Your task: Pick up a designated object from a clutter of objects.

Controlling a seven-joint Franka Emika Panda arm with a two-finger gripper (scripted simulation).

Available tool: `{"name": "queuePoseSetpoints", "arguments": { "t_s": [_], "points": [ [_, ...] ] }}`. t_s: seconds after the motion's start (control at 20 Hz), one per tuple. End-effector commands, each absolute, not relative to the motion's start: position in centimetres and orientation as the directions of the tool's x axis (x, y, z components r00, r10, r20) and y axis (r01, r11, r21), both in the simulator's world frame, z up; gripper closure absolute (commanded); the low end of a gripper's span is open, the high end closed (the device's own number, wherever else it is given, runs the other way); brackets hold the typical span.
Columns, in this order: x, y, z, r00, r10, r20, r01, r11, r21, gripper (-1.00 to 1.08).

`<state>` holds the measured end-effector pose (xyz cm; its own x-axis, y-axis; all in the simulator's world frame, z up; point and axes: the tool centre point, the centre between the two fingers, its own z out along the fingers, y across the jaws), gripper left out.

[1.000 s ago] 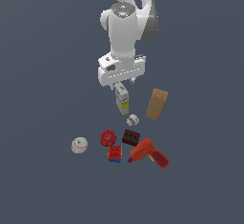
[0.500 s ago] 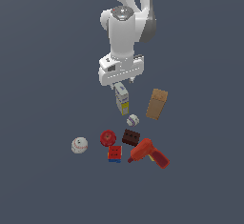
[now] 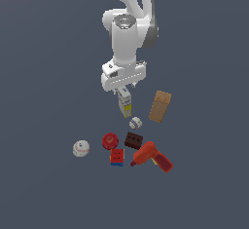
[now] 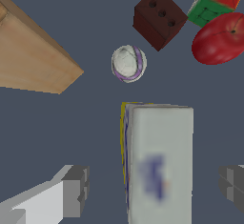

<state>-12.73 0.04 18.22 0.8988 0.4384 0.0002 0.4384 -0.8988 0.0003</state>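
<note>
The carton (image 3: 125, 102) stands upright on the desk (image 3: 48, 101), white above and yellow below, directly under the end effector (image 3: 122, 90). In the exterior view its top shows for the most part below the fingers, along with the white side and the yellow foot. In the wrist view the carton (image 4: 159, 163) fills the space between the two grey pads (image 4: 76, 190), with a gap on either side; its print is a blurred purple smear (unreadable), and its near end is cut off by the frame edge. The end effector (image 4: 155, 189) is spread wide around the carton, touching it on neither side.

The arm (image 3: 127, 28) reaches straight down from above, wrist vertical, its upper links cut off by the frame.

Just beyond the carton's foot lies one small white ball (image 3: 135, 123) with a purple band. To the exterior view's right stands one brown box (image 3: 160, 106), tilted, well apart from the carton. Further out sit one dark brown block (image 3: 133, 140), one red round fruit (image 3: 110, 140), one red-blue block (image 3: 116, 157), one red drill (image 3: 152, 157) and one white baseball (image 3: 81, 148). In the wrist view the drill is only a red sliver at the frame edge.
</note>
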Motion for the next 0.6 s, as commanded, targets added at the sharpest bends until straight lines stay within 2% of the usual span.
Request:
{"name": "queuePoseSetpoints", "arguments": {
  "t_s": [0.0,0.45,0.5,0.55],
  "points": [
    [-12.8,0.0,17.2,0.899,0.439,0.000,0.439,-0.899,0.000,-0.92],
    [-12.8,0.0,15.3,0.898,0.440,0.000,0.440,-0.898,0.000,-0.92],
    [-12.8,0.0,15.3,0.898,0.440,0.000,0.440,-0.898,0.000,1.08],
    [-12.8,0.0,15.3,0.898,0.440,0.000,0.440,-0.898,0.000,1.08]
  ]
}}
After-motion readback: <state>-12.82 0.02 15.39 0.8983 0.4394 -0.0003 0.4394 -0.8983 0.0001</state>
